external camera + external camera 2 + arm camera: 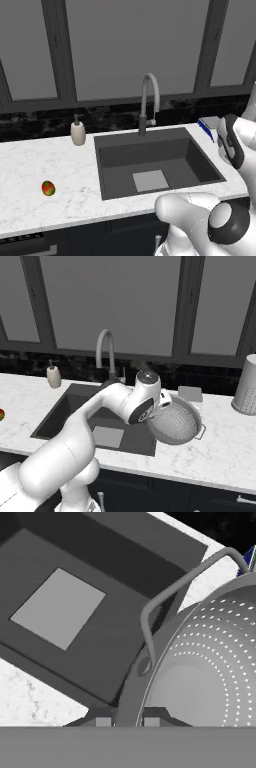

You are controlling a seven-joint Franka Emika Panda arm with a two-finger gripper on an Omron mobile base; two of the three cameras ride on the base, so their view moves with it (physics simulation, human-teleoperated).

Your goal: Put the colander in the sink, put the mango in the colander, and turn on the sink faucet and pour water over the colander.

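Currently, the claw (pixel 127 721) is clamped on the rim of the round, perforated light-grey metal colander (pixel 176 422), tilted at centre-right of the right base view beside the dark-grey rectangular sink (pixel 75 406). The small red-orange mango (pixel 48 188) rests on the white marble counter (pixel 50 160), lower left.

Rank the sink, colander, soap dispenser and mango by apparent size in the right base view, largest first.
1. sink, partly hidden by the arm
2. colander, nearer the camera, so its size is flattered
3. soap dispenser
4. mango, cut off by the left edge, so unsure
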